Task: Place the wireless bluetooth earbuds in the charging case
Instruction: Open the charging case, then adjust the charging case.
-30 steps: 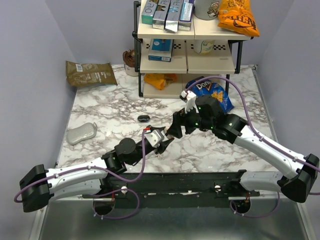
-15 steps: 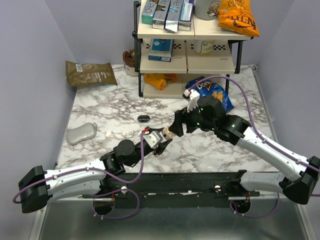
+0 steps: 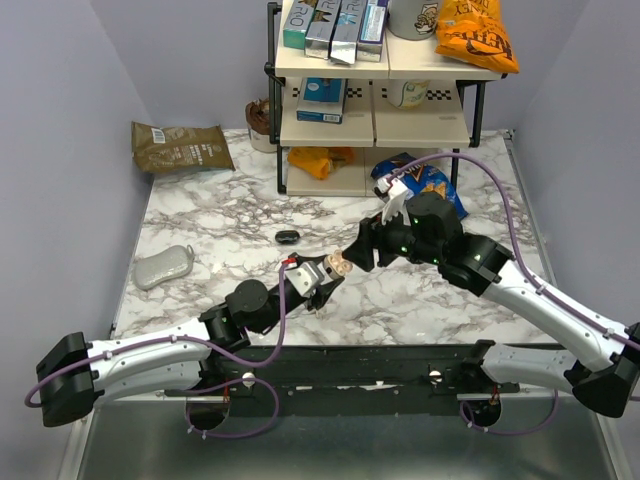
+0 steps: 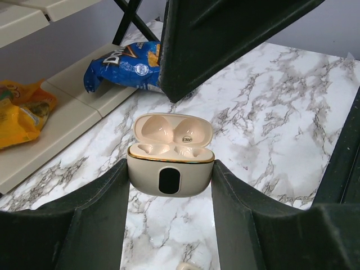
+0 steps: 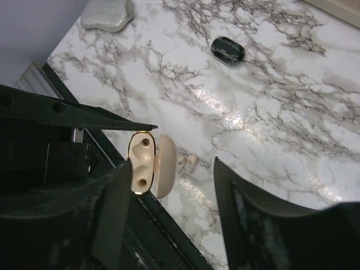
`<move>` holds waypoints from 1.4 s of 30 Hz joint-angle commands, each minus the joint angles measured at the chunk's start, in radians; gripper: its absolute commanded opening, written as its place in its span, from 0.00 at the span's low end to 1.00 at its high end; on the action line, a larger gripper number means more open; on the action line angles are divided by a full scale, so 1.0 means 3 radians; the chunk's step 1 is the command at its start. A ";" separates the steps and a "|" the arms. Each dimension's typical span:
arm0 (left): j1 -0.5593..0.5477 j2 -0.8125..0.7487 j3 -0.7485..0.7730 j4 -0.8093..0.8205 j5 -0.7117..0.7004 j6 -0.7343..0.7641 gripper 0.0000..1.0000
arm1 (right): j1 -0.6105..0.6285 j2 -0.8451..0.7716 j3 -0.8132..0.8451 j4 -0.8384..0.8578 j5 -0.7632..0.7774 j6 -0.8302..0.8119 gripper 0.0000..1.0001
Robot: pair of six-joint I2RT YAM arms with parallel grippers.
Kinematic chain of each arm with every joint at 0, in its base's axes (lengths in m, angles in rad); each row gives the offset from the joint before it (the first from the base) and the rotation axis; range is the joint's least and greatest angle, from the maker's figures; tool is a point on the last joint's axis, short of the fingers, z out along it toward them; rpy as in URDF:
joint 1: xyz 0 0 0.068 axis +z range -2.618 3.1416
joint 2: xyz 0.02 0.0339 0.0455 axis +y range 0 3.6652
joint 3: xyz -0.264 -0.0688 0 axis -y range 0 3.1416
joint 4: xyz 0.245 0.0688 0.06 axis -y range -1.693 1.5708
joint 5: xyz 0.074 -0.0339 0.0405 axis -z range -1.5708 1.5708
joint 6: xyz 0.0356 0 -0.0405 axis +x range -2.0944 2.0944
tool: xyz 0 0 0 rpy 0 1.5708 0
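The pale beige charging case [image 4: 170, 169] hangs above the marble with its lid open and both wells empty. My left gripper [image 4: 170, 183] is shut on the case's sides. In the top view the case [image 3: 335, 264] sits at the left gripper's [image 3: 328, 272] tip. Just to its right, my right gripper [image 3: 357, 250] is open and holds nothing. In the right wrist view the open case [image 5: 140, 163] lies by the right gripper's [image 5: 171, 164] left finger. Two cream-white earbuds [image 5: 187, 162] lie side by side on the table below it. One earbud [image 4: 188, 265] peeks in at the bottom of the left wrist view.
A small glossy black object [image 3: 288, 236] lies on the marble left of centre, and a grey pouch [image 3: 165, 266] sits near the left edge. Behind stand a shelf rack [image 3: 375, 100], a blue Doritos bag [image 3: 430, 185], an orange bag [image 3: 320, 160] and a brown bag [image 3: 180, 147].
My right gripper has risen a little beside the case, uncovering its open lid. The left gripper still holds the case in the same place.
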 commanded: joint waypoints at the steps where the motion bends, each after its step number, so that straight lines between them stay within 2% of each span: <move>1: -0.0026 -0.0089 -0.0013 0.0061 -0.0056 0.0015 0.00 | -0.0006 0.0096 -0.0026 0.0095 -0.0200 0.0037 0.55; 18: -0.0056 -0.0166 0.0023 -0.0006 -0.0046 0.0020 0.00 | -0.0006 0.0296 0.0020 0.0126 -0.0328 0.0047 0.51; 27: -0.0056 -0.0187 0.0017 -0.0006 -0.0072 0.0015 0.00 | -0.0006 0.0312 -0.0001 0.0131 -0.0317 0.0047 0.33; 30: -0.0061 -0.0166 0.0022 -0.0006 -0.0123 -0.0016 0.00 | -0.0006 0.0276 -0.0011 0.0131 -0.0323 0.0022 0.24; 31: -0.0061 -0.0151 0.0028 -0.0016 -0.0163 -0.0036 0.02 | -0.0006 0.0266 -0.0016 0.0131 -0.0338 0.0006 0.17; 32: -0.0056 -0.0146 0.0033 -0.0026 -0.0204 -0.0067 0.07 | -0.0006 0.0260 -0.0011 0.0121 -0.0338 -0.0039 0.12; 33: -0.0061 -0.0141 0.0053 -0.0062 -0.0281 -0.0112 0.22 | -0.0006 0.0240 -0.0011 0.0106 -0.0348 -0.0060 0.06; 34: -0.0056 -0.0115 0.0063 -0.0097 -0.0307 -0.0143 0.32 | -0.0006 0.0225 -0.0006 0.0100 -0.0358 -0.0086 0.01; 36: -0.0056 -0.0085 0.0124 -0.0189 -0.0342 -0.0184 0.50 | -0.0006 0.0189 -0.0006 0.0085 -0.0358 -0.0137 0.01; 39: -0.0061 -0.0018 0.0181 -0.0246 -0.0348 -0.0246 0.69 | -0.0006 0.0148 0.0015 0.0060 -0.0369 -0.0224 0.01; 41: -0.0056 0.0038 0.0201 -0.0251 -0.0363 -0.0266 0.76 | -0.0006 0.0117 0.0050 0.0049 -0.0389 -0.0275 0.01; 42: -0.0056 0.0059 0.0232 -0.0287 -0.0388 -0.0266 0.85 | -0.0006 0.0107 0.0051 0.0044 -0.0389 -0.0290 0.01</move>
